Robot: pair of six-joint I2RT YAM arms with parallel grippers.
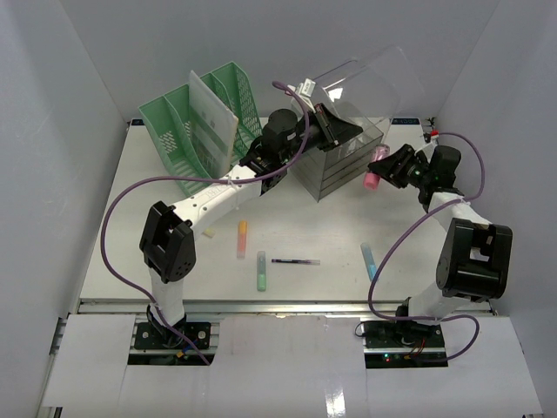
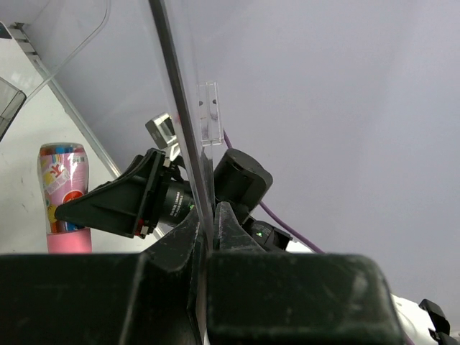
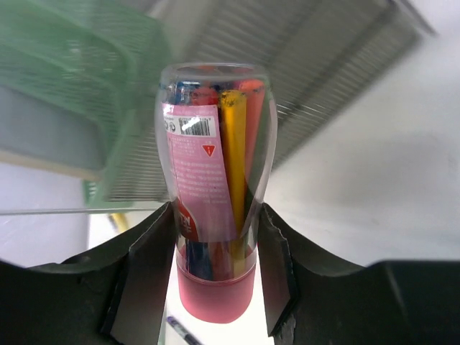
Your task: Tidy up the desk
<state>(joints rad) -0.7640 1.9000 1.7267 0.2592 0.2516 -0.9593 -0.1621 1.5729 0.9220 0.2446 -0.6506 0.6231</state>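
Note:
A clear tube of coloured pens with a pink cap (image 3: 215, 144) sits between the pads of my right gripper (image 3: 214, 221), which is shut on it. From above, the tube (image 1: 372, 178) hangs in my right gripper (image 1: 384, 165) just right of the clear plastic drawer box (image 1: 335, 167). My left gripper (image 2: 209, 217) is shut on the edge of the box's clear lid (image 2: 180, 108) and holds the lid (image 1: 374, 80) raised; in the top view it (image 1: 338, 129) is over the box. The white desk (image 1: 148, 235) lies below.
A green file rack (image 1: 196, 131) with a white sheet stands at the back left. Loose on the desk are an orange marker (image 1: 242, 238), a green marker (image 1: 260, 271), a dark pen (image 1: 295, 261), a blue marker (image 1: 369, 259) and a small pale block (image 1: 209, 232).

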